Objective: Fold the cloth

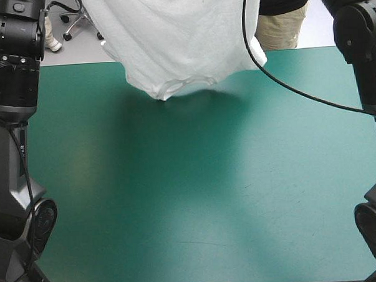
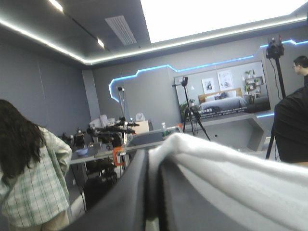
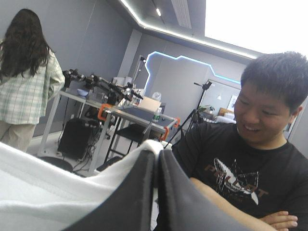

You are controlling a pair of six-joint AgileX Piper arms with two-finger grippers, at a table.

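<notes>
Left gripper (image 2: 148, 156) all but closed: a white fold of the T-shirt (image 2: 226, 183) is pinched between the black fingers, and more cloth drapes away beside it. Right gripper (image 3: 156, 153) same, with fingers nearly meeting, a thin sheet caught between them and white cloth spilling off to one side. Both wrist views look level into the room, so both arms are up high.

High view: the T-shirt (image 1: 177, 35) hangs in the air as a wide white drape between the two arms, over the far edge of the table (image 1: 178, 204). Its top runs out of frame, so the grip points don't show there. The lowest part, which looks like the neck end, dangles near the far edge with a soft shadow under it. Touching the teal-green cover or just clear of it: cannot tell. The cloth is bunched and wrinkled, not a clean flat panel.

Step, by my read: a lifted spread ahead of laying the T-shirt flat. No fold is made yet, so the task is early.

To do it well:
- Neither pinch should loosen, since one slip drops a whole side.
- Hold the grippers level and far enough apart that the held edge is taut, which lets the wrinkles fall out.
- Lower so the dangling end meets the table first, then draw both grippers toward the near edge together at the same pace, so the cloth unrolls flat.
- Uneven speed would likely skew it or leave a tuck underneath.
</notes>
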